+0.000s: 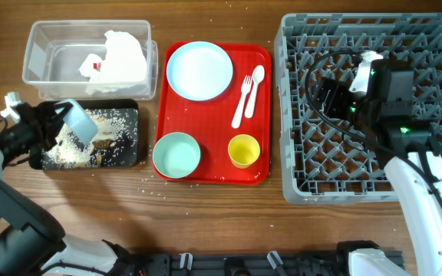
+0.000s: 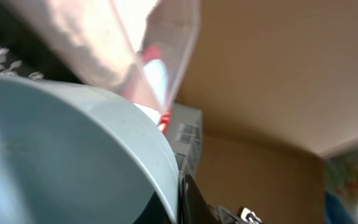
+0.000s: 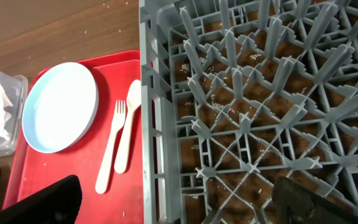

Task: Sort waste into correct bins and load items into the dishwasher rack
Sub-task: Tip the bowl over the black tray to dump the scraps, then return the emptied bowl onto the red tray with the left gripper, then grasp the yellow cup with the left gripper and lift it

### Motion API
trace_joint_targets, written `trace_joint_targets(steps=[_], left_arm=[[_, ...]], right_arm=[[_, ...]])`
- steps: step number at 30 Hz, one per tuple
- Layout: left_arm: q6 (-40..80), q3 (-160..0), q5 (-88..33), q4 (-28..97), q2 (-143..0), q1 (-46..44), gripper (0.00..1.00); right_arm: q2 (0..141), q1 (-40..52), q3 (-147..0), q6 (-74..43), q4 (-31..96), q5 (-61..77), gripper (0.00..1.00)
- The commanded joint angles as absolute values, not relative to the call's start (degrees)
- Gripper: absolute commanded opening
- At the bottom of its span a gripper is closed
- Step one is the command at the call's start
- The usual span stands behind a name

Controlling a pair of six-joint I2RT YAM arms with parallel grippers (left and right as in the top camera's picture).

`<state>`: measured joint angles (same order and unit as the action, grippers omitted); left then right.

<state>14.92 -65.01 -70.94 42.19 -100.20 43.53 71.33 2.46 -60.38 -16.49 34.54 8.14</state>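
1. The left arm reaches in from the worktop's left edge, its wrist rolled over. The left gripper [image 1: 55, 127] is clamped on the rim of the pale blue bowl [image 1: 77, 119].
2. That bowl is tipped on its side, mouth turned down toward the black tray [image 1: 133, 115], which sits near the left edge, in front of the clear tub [image 1: 44, 46].
3. In the left wrist view the bowl fills the lower left, and one dark finger [image 2: 191, 200] presses against its rim.
4. Brown-and-white food scraps [image 1: 71, 151] lie scattered across the black tray, under the tilted bowl.
5. The crumpled napkin [image 1: 121, 55] lies inside the clear tub at the back left corner.
6. The red tray [image 1: 215, 126] is in the middle of the worktop. It holds the plate [image 1: 199, 70] toward the back, and the fork [image 1: 241, 106] and spoon [image 1: 255, 81] side by side to the plate's right. The mint green bowl [image 1: 176, 154] and yellow cup [image 1: 244, 150] are along its front.
7. The dishwasher rack [image 1: 436, 46] fills the right side of the worktop, and no dish stands among its pegs.
8. The right arm rises from the front right corner, bends over the rack and points toward the red tray.
9. The right gripper [image 3: 179, 211] hangs above the rack's left part with its jaws spread wide, holding nothing.
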Motion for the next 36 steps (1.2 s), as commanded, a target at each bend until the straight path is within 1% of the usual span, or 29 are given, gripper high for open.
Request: trace_joint_targets(steps=[1, 5, 8, 11, 13, 14, 16, 19, 20, 21, 22, 23, 25, 26, 27, 30, 32, 34, 36], left_arm=[[15.27, -64.95, -71.11, 39.57, -99.55, 38.65, 0.04], [16.14, -65.58, -71.13, 35.24, -98.83, 32.01, 0.04], [16.08, -67.22, -71.13, 32.16, -98.41, 24.21, 0.04], [15.84, -67.2, -70.96, 24.71, -98.28, 15.2, 0.04], [15.88, -67.2, -68.79, 19.33, -98.28, 8.6, 0.04], [15.88, -67.2, -65.58, 17.45, -98.3, 4.49, 0.04], [15.86, -67.2, -54.19, 17.61, -98.3, -1.91, 0.04], [15.81, -67.18, -31.24, 18.65, -98.41, -12.32, 0.04], [15.42, -67.18, -19.11, 18.87, -98.98, -18.11, 0.04], [15.4, -67.18, -12.82, 18.92, -99.88, -21.67, 0.04], [15.4, -67.16, -10.15, 19.07, -100.42, -23.7, 0.04], [15.4, -67.11, -8.45, 19.2, -100.99, -25.32, 0.09], [15.4, -67.09, -6.5, 20.21, -101.62, -27.81, 0.3], [15.35, -67.09, -6.2, 20.51, -101.65, -28.4, 0.37], [15.18, -67.09, -5.82, 20.88, -101.67, -29.12, 0.41], [15.22, -67.57, -6.79, 21.93, -100.22, -29.74, 0.5], [15.11, -68.73, -9.39, 24.45, -97.78, -29.74, 0.52], [9.23, -69.14, -16.19, 26.92, -93.8, -29.82, 0.55], [5.23, -69.14, -20.43, 30.17, -92.31, -30.57, 0.58]], right_arm=[[71.81, 2.66, -61.39, -16.93, 34.39, 9.13, 1.0], [71.81, 2.66, -61.39, -16.88, 34.61, 9.1, 1.0], [71.81, 2.66, -61.39, -16.88, 34.46, 9.1, 1.0], [71.81, 2.66, -61.39, -16.91, 34.13, 9.1, 1.0], [71.81, 2.66, -61.39, -16.69, 34.2, 9.1, 1.0], [71.81, 2.66, -61.39, -16.6, 34.26, 9.08, 1.0], [71.81, 2.66, -61.39, -16.58, 34.24, 9.08, 1.0], [71.81, 2.66, -61.39, -16.67, 34.13, 9.1, 1.0], [71.81, 2.66, -61.39, -16.64, 34.13, 9.1, 1.0], [71.81, 2.66, -61.39, -16.64, 34.13, 9.1, 1.0], [71.81, 2.66, -61.39, -16.64, 34.13, 9.1, 1.0], [71.81, 2.66, -61.39, -16.64, 34.13, 9.1, 1.0], [71.81, 2.66, -61.39, -16.64, 34.15, 9.1, 1.0], [71.81, 2.66, -61.39, -16.64, 34.15, 9.1, 1.0], [71.81, 2.66, -61.39, -16.64, 34.15, 9.1, 1.0], [71.81, 2.66, -61.39, -16.64, 34.15, 9.1, 1.0], [71.81, 2.66, -61.39, -16.64, 34.15, 9.1, 1.0], [71.81, 2.66, -61.39, -16.67, 34.15, 9.1, 1.0], [71.81, 2.66, -61.39, -16.67, 34.11, 9.1, 1.0]])
